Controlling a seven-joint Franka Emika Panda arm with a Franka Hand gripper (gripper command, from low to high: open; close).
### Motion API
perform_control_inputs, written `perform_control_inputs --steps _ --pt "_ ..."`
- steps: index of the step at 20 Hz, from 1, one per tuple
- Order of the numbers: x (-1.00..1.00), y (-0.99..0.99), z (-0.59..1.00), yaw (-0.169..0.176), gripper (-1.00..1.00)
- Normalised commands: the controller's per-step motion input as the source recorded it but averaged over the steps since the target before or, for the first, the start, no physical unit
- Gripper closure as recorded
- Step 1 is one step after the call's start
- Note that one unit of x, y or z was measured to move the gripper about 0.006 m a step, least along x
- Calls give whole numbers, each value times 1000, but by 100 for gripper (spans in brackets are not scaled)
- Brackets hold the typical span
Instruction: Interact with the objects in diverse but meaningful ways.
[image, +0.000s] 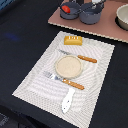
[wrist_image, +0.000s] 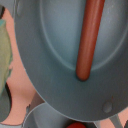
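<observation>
Looking straight down from the wrist, a sausage (wrist_image: 88, 37) lies inside a grey-blue pot (wrist_image: 55, 60), and just beside that pot a tomato (wrist_image: 75, 125) peeks out of a second pot (wrist_image: 45, 117). In the exterior view both pots sit well beyond the plate (image: 68, 66), the plate has the loaf (image: 73, 40) just behind it and orange-handled cutlery either side. No fingers visible anywhere, so can't tell if the gripper's apart or together.

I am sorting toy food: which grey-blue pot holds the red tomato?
The pot on the exterior view's left: the red tomato sits in it. The other pot holds a brown sausage instead.
</observation>
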Motion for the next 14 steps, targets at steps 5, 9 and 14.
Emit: perform_control_inputs --steps 5,9,14 --pt "594 -15 414 -25 -100" --pt "626 0 50 1 -100" --pt "450 -50 -49 116 -100"
